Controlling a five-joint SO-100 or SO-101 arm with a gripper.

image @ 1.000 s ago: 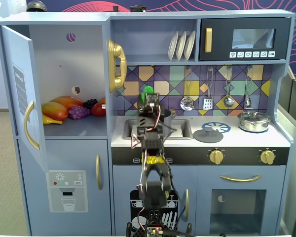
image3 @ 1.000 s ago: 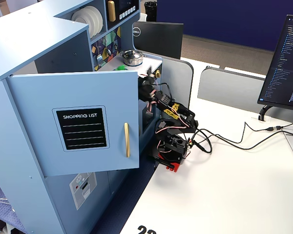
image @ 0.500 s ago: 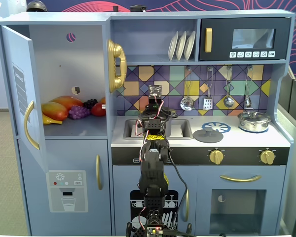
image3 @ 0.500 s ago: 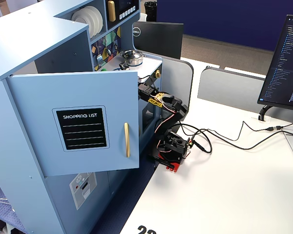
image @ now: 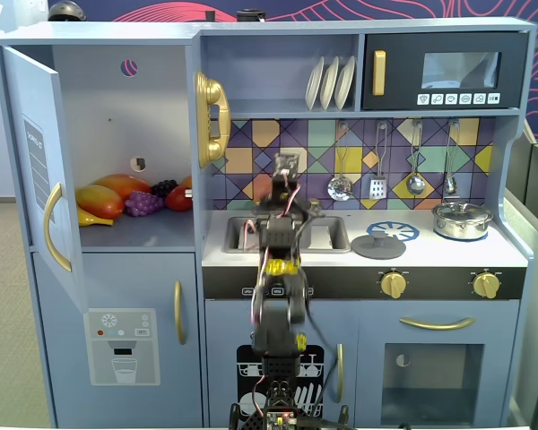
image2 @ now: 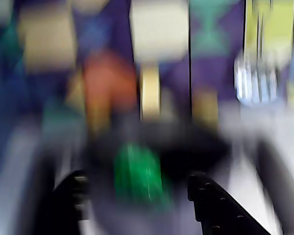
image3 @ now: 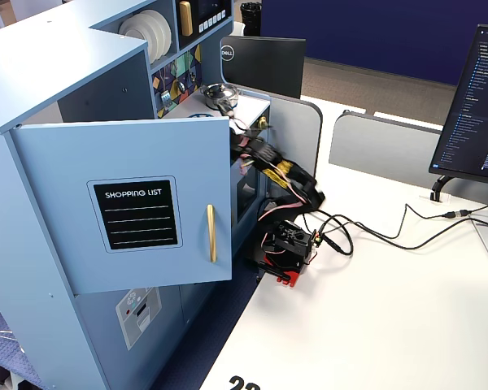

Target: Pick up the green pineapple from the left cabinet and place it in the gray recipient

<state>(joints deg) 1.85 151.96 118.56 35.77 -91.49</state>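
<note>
Bright green pineapple, a smear in the blurred wrist view, lies in the gray recipient, below the open gripper fingers.

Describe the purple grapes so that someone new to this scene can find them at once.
In a fixed view, start at the open cabinet at the upper left of the toy kitchen, where toy fruit lies on the shelf. The purple grapes sit front and middle, the only pale purple bumpy cluster, between the orange-yellow fruit and a red piece.
</note>
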